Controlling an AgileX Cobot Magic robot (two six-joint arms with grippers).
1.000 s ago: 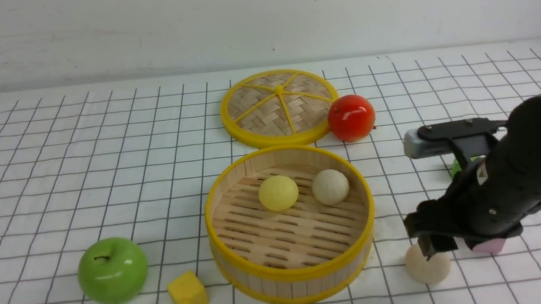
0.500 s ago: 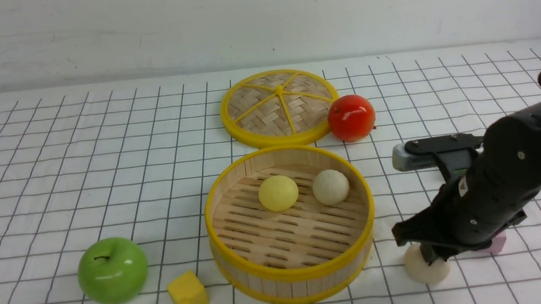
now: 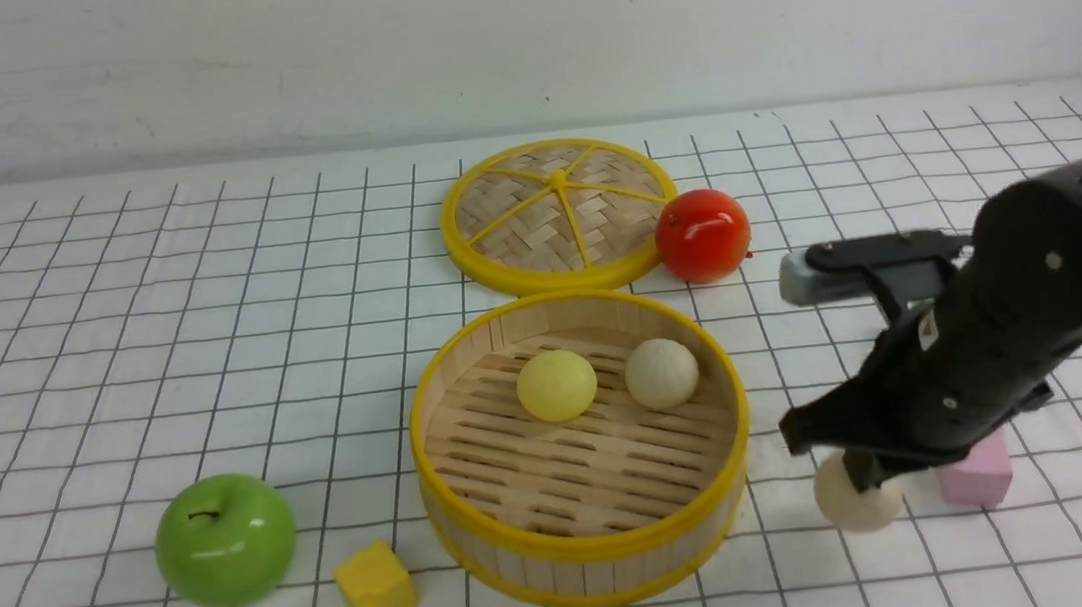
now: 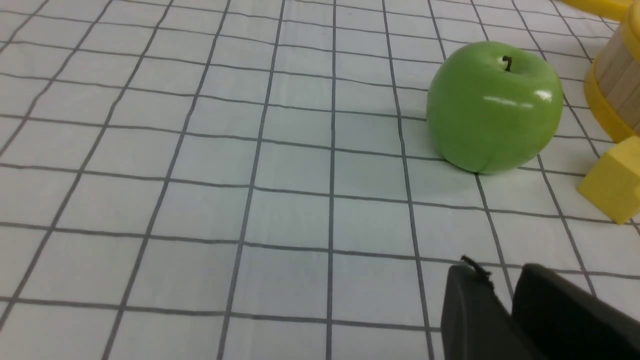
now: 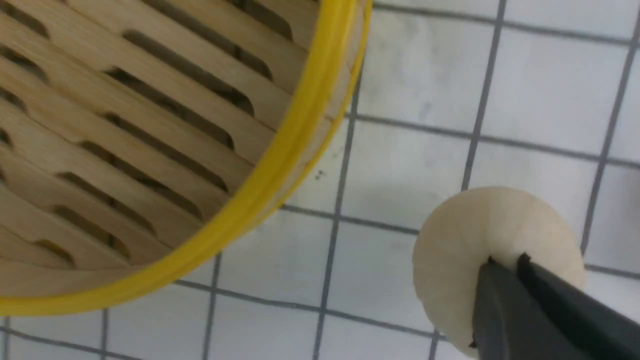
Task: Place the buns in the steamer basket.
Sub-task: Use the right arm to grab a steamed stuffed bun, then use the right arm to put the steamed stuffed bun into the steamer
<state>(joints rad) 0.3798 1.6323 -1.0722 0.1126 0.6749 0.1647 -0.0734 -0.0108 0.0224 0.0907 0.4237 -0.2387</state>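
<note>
Right gripper (image 3: 864, 487) clamps beige bun (image 3: 844, 509) just beside steamer basket (image 3: 529, 568).

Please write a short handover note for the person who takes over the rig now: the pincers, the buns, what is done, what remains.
Left pincer: partly open, holding nothing, with the green apple ahead of it.
Right pincer: shut on the third bun, outside the steamer basket, on its right side.
Done: the yellow bun and the cream bun lie on the basket floor.
Left: carry the third bun over the rim and release it inside.
</note>
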